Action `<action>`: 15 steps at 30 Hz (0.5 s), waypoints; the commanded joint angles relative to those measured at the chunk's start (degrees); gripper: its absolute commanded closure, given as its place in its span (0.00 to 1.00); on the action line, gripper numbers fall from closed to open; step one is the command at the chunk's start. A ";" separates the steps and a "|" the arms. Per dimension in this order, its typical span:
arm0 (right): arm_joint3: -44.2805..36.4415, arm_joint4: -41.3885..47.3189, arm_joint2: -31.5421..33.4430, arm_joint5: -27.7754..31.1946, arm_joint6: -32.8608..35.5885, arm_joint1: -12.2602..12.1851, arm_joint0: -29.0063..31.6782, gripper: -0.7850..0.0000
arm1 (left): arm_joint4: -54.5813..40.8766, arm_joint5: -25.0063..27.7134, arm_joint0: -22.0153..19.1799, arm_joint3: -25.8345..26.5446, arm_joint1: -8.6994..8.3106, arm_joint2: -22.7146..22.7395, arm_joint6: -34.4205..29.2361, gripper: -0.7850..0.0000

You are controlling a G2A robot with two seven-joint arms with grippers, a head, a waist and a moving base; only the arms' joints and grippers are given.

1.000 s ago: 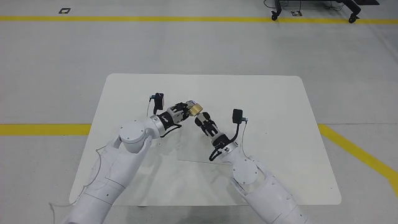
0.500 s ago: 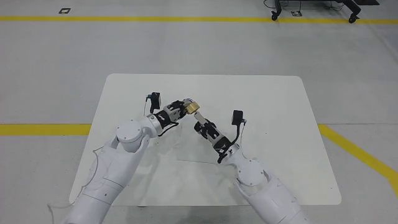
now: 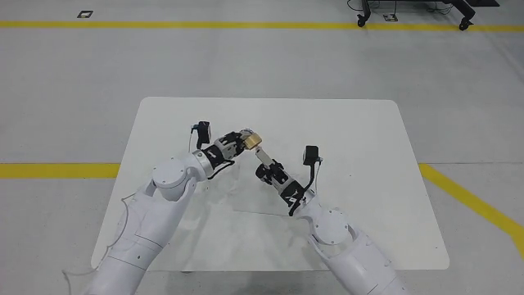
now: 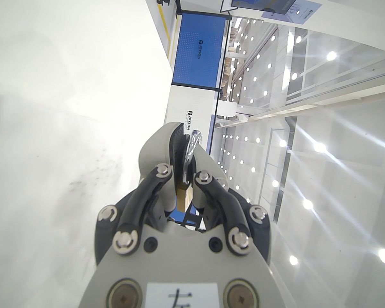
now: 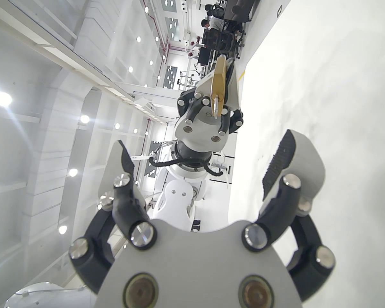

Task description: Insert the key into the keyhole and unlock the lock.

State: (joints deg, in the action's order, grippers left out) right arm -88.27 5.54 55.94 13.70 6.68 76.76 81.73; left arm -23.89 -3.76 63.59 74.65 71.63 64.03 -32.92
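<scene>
Left fingers (image 4: 154,152) pinching lock (image 5: 218,78) (key (image 5: 215,107) inserted), right fingers (image 5: 304,161) spread

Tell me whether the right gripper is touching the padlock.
Apart. The right wrist view shows the right gripper open and empty, with the padlock held in the left gripper farther off, clear space between.
</scene>
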 commanded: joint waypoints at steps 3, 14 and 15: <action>0.00 0.00 0.00 0.00 0.00 0.00 0.00 0.00 | 1.02 1.11 0.41 0.47 -0.03 0.09 0.41 1.00; -1.95 30.40 5.44 -7.72 17.30 -0.25 1.06 0.18 | 1.41 4.50 0.91 1.34 -0.01 0.19 -1.99 1.00; -1.85 32.39 6.04 -9.44 18.49 -0.33 0.94 0.41 | 1.28 4.82 1.02 1.40 -0.02 0.30 -2.22 1.00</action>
State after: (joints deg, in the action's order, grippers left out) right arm -90.22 34.96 61.38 6.19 23.64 76.50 82.79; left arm -22.52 0.71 64.49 75.98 71.62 64.24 -34.93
